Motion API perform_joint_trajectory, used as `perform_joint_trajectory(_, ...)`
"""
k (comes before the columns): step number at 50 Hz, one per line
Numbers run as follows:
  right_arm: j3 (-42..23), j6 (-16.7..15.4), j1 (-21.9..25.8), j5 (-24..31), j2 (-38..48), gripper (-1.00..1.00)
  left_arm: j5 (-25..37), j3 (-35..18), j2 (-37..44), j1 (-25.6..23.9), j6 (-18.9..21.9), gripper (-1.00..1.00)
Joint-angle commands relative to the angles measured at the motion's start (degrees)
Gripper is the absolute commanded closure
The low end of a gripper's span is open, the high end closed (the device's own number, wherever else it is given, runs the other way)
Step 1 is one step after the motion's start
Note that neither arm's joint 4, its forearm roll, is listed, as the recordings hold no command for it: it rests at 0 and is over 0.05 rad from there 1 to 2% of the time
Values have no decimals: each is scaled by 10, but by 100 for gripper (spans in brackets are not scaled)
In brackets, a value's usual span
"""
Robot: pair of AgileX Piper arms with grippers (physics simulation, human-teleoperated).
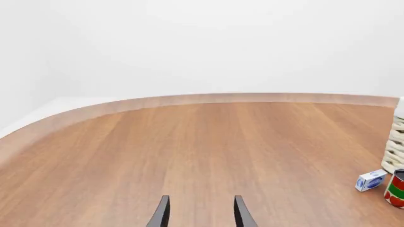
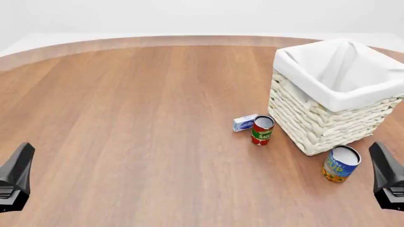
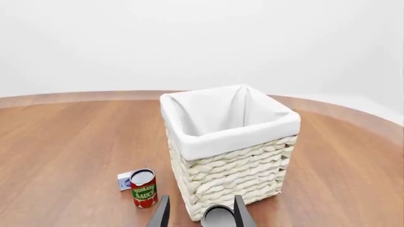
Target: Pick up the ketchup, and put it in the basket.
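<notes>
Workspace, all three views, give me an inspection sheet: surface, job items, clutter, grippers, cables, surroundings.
Surface: wooden table, curved far edge.
Job's things: basket upright, white lining; ketchup nothing seen.
Clutter: tomato sauce can and small blue-white box beside the basket; blue-yellow can at its near corner.
Grippers: left gripper open, empty; right gripper open, above the blue-yellow can.
Cables: nothing seen.
Surroundings: plain white backdrop.

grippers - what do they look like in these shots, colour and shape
Little shows. In the front view the left gripper and right gripper are matte black, angular wedges tapering to a point, with a lighter grey ridged band lower down. In the wrist views the jaws appear as two thin, dark, blade-like fingers narrowing to their tips. No cables, markings or logos can be seen, and the arms themselves are out of frame.
</notes>
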Motion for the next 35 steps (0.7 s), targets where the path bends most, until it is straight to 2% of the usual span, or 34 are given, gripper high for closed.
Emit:
perform_joint_trajectory(1, 0, 0, -2, -4, 6, -100, 0, 0, 0, 0, 0, -100)
perform_joint_trajectory(17, -3, -13, -2, 0, -12, -100, 0, 0, 0, 0, 0, -100)
perform_joint_trajectory(35, -16, -31, 40, -9, -13, -100, 0, 0, 0, 0, 0, -100)
